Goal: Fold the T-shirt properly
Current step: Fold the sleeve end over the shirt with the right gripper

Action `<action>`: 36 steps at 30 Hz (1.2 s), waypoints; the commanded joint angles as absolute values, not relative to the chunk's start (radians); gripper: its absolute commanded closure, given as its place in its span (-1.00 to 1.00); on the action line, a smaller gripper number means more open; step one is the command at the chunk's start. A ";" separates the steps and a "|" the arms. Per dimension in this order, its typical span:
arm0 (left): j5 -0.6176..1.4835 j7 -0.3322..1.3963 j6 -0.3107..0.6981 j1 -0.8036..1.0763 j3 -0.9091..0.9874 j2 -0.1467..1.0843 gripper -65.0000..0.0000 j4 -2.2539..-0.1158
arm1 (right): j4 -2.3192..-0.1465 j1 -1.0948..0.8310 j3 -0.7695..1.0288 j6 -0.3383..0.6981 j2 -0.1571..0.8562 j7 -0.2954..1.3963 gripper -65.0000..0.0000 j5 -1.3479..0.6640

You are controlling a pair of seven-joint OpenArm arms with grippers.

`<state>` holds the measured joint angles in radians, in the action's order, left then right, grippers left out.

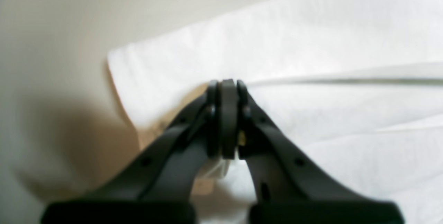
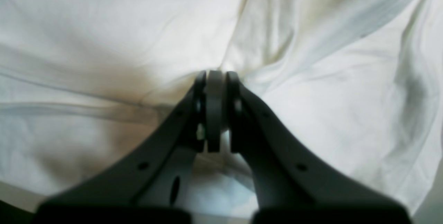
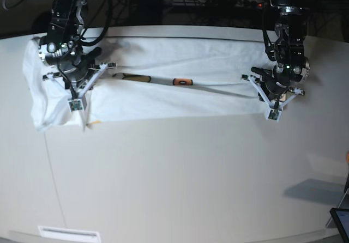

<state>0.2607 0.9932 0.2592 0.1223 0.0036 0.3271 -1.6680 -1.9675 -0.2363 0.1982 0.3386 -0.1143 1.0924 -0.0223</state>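
Plainly, the main danger is that the fold goes crooked: each arm pinches one end of the long cloth, and if one moves faster or lifts higher than the other, the band between them would twist or sag and the edges land out of line. A thin pinch could also slip, since cotton slides easily between narrow pads. The left tool (image 3: 274,114) is clenched at the corner of the T-shirt (image 3: 174,98), a bit of white fabric showing between its pads in the left wrist view. The right tool (image 3: 76,104) is clenched too, in creased cloth at the other end. The T-shirt lies across the far side of the table (image 3: 180,183) as a long white band, plain side up, with small orange bits of print showing along a central seam
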 commanded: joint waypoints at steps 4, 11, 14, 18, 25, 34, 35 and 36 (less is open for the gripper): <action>0.259 1.013 0.260 0.122 0.002 0.335 1.00 -1.670 | -1.989 -0.260 0.200 0.271 -0.113 1.076 0.99 -0.160; 0.259 1.013 0.260 0.124 0.002 0.334 1.00 -1.670 | -1.989 -0.302 0.197 0.140 -0.108 1.076 0.99 -0.363; 0.259 1.013 0.260 0.125 0.002 0.334 1.00 -1.670 | -1.989 -0.318 0.197 0.137 -0.108 1.076 0.99 -0.367; 0.259 1.013 0.260 0.127 0.002 0.337 1.00 -1.669 | -1.989 -0.351 0.197 0.136 -0.108 1.013 0.99 -0.369; 0.259 1.013 0.260 0.125 0.002 0.337 1.00 -1.669 | -1.997 -0.403 0.197 0.136 -0.108 0.900 0.99 -0.369; 0.259 1.013 0.260 0.127 0.002 0.335 1.00 -1.669 | -2.008 -0.490 0.189 0.140 -0.107 0.674 1.00 -0.432; 0.259 1.013 0.260 0.127 0.002 0.335 1.00 -1.669 | -2.009 -0.498 0.189 0.140 -0.101 0.671 1.00 -0.443; 0.259 1.013 0.260 0.127 0.002 0.335 1.00 -1.669 | -2.009 -0.501 0.189 0.139 -0.093 0.668 1.00 -0.450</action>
<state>0.2592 0.9924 0.2592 0.1230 0.0036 0.3290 -1.6676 -1.9873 -0.5026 0.1894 0.1368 -0.0967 0.6895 -0.4412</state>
